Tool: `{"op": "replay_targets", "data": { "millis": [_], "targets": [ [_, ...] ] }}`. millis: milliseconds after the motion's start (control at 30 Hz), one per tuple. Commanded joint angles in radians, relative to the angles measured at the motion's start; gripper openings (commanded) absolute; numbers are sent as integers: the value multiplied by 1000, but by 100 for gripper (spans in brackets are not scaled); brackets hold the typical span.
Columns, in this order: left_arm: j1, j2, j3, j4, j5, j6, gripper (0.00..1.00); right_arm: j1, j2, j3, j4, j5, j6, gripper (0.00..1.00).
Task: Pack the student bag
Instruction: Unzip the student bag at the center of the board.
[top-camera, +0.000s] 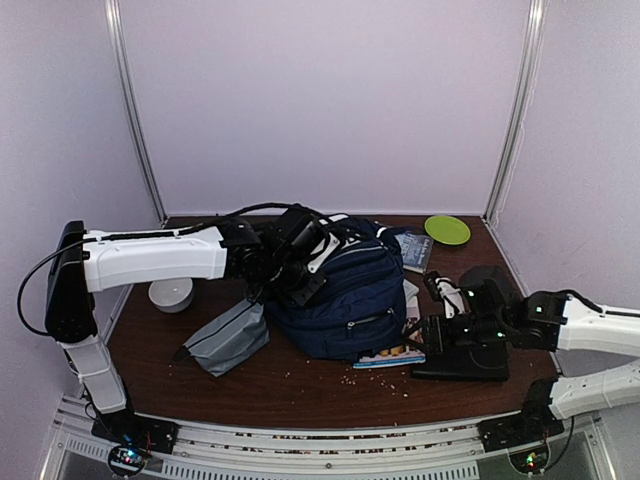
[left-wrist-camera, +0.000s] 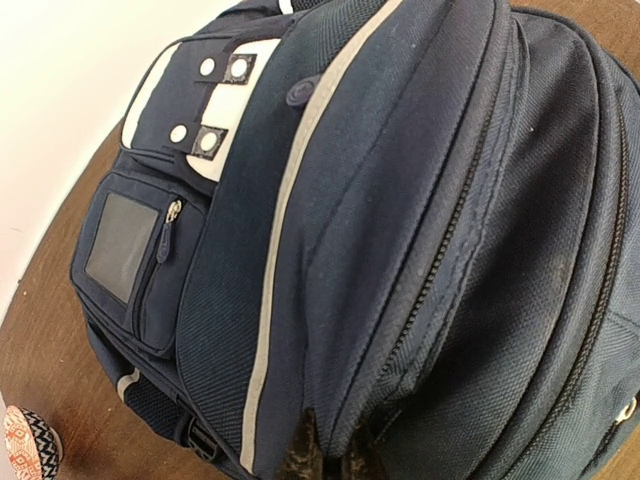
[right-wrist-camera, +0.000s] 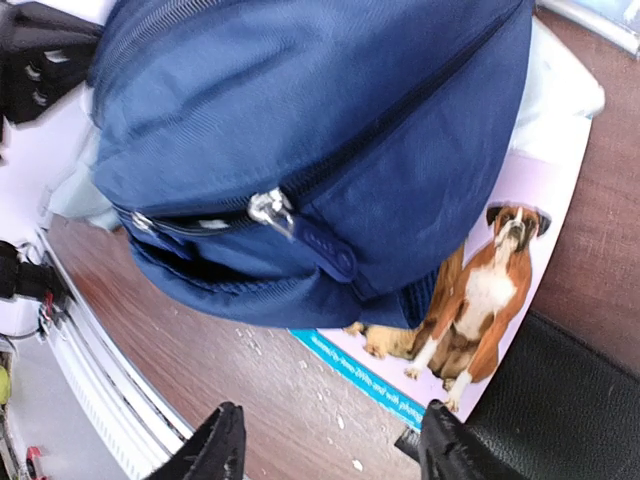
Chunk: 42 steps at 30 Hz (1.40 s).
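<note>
Left pincer (left-wrist-camera: 330, 455) is clenched on a fabric fold of the student bag (top-camera: 350, 285); right pincer (right-wrist-camera: 335, 445) is held released above the desk (right-wrist-camera: 250, 370), beside the dog book (right-wrist-camera: 490, 300).

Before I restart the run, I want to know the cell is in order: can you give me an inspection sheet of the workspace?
Surface: brown table, crumbs near the front edge.
Job's things: student bag in the middle, dog book partly under it.
Clutter: grey pouch, white bowl, green plate, black case.
Hands: left hand shut on the bag's top; right hand open, empty.
Cables: black cable looping at far left.
Surroundings: pale walls.
</note>
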Motion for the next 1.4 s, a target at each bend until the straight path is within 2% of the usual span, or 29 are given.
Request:
{"op": "replay_targets", "data": {
  "millis": [0, 133, 267, 433, 667, 1000, 1367],
  "targets": [
    [15, -35, -5, 108, -38, 2, 0, 4, -96, -91, 234, 83, 5, 61],
    [15, -51, -23, 112, -26, -2, 0, 1, -96, -126, 338, 72, -29, 58],
    [15, -69, -56, 115, -23, -4, 0, 0, -50, -125, 418, 8, -49, 50],
    [15, -88, -86, 113, -29, -10, 0, 1, 18, -100, 406, 13, -70, 42],
    [15, -97, -90, 112, -33, -13, 0, 1, 74, -85, 380, 59, -93, 42],
    [15, -103, -97, 111, -34, -12, 0, 1, 131, -58, 391, 36, -109, 41],
    [15, -109, -99, 112, -39, -9, 0, 1, 174, -29, 382, 38, -123, 29]
  ]
}}
